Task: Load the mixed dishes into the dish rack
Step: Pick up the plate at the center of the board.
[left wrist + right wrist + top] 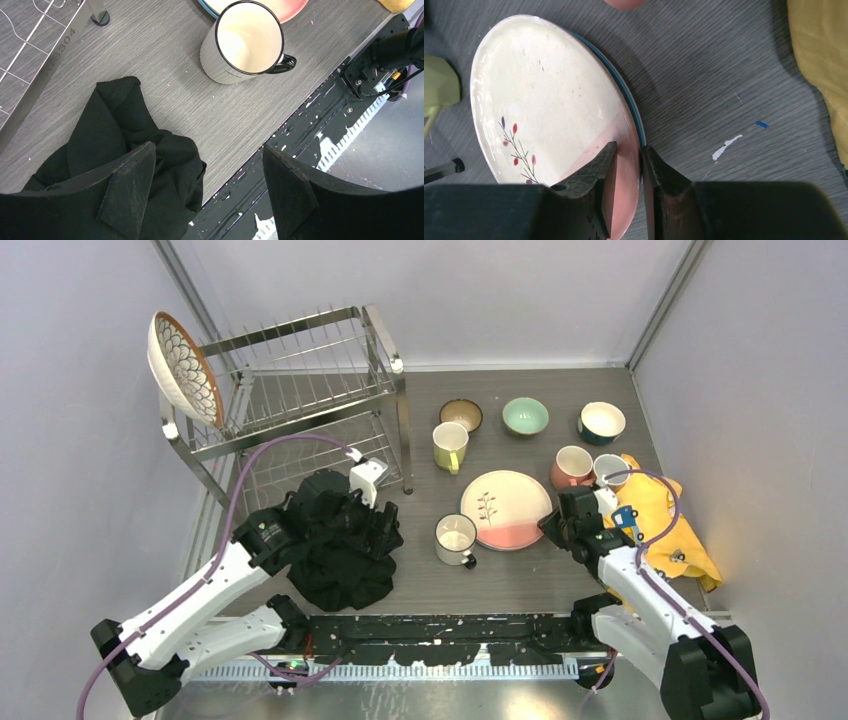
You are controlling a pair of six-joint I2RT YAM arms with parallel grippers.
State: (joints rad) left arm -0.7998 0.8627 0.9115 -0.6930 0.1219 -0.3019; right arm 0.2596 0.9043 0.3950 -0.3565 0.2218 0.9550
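Observation:
A cream-and-pink plate (505, 508) lies on a blue-rimmed plate in the middle of the table. My right gripper (553, 526) is shut on its right rim; in the right wrist view (629, 147) one finger lies on the plate (549, 95) and the other at its outer edge. My left gripper (383, 520) hangs open and empty over the black cloth (335, 555), also in the left wrist view (207, 150). The dish rack (300, 390) stands at back left with one patterned bowl (185, 368) upright at its left end. A white mug (456, 538) (245, 42) stands left of the plates.
A yellow mug (450, 446), brown bowl (461, 415), mint bowl (525, 416) and blue bowl (601, 422) stand behind the plates. A pink mug (572, 466) sits next to a yellow cloth (665, 525) at the right. White walls close in both sides.

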